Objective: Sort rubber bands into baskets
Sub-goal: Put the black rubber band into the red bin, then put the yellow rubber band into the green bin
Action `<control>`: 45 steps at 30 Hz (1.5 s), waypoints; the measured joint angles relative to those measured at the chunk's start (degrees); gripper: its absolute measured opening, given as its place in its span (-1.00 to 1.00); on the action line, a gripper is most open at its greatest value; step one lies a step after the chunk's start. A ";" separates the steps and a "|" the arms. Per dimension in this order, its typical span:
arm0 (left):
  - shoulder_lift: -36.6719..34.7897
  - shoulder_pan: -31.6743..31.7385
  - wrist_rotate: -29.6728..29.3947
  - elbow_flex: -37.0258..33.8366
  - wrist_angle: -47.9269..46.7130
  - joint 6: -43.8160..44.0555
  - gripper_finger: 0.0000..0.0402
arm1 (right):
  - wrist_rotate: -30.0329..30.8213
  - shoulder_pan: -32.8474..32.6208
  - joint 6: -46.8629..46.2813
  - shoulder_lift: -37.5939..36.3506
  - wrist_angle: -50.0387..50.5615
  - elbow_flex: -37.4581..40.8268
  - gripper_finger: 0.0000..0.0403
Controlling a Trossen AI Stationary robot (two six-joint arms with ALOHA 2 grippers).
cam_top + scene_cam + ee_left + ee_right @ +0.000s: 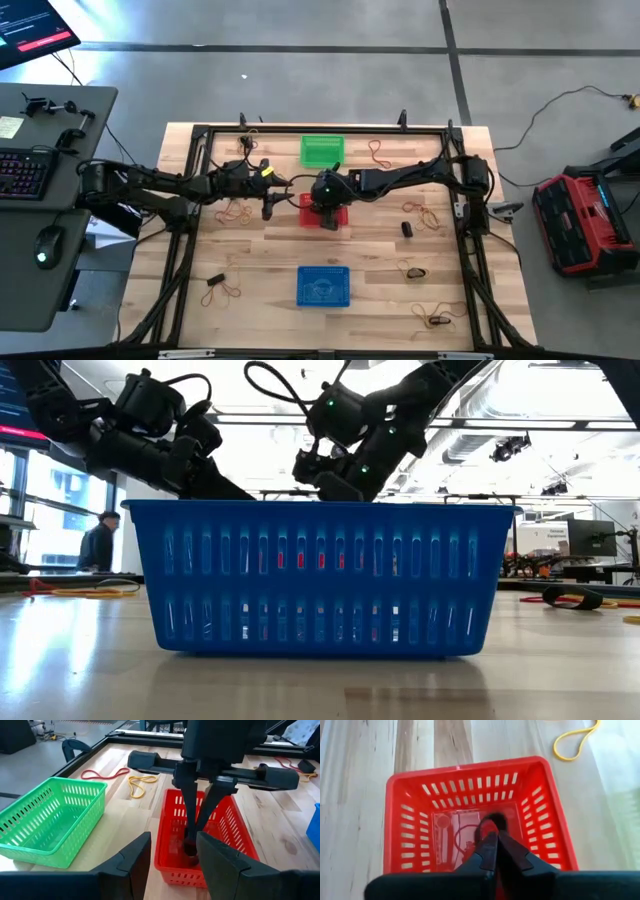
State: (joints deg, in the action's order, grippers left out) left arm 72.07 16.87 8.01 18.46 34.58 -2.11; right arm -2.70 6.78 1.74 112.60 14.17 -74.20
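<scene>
The red basket [325,213] stands at the table's middle, the green basket [322,150] behind it and the blue basket [323,285] in front. My right gripper [493,840] points down inside the red basket, shut on a black rubber band [462,840]. My left gripper [172,860] is open and empty just left of the red basket [200,835], facing it. Yellow-tan, red-orange and black bands lie scattered on the table, for instance at the left [237,212] and at the right [430,215]. My right gripper pinches a bit of the black band [489,828] between its two fingertips, coming from above and pointing down into the red basket. The rest of the loop hangs slack onto the basket's floor [460,845].
A black frame [195,180] runs around the table's edges. Loose bands lie near the far edge [378,152], the near left [225,292] and the near right [435,315]. A small black thing [407,229] lies right of the red basket. A person [98,545] stands in the room beyond.
</scene>
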 joint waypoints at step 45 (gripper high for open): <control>0.02 1.04 -16.55 3.89 -29.28 15.11 -0.21 | 5.65 -0.19 4.35 -21.59 -23.34 24.85 -1.00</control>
State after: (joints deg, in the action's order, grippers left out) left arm 72.10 17.91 -8.54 22.35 5.30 13.00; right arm 2.94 6.59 6.08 91.01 -9.17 -49.35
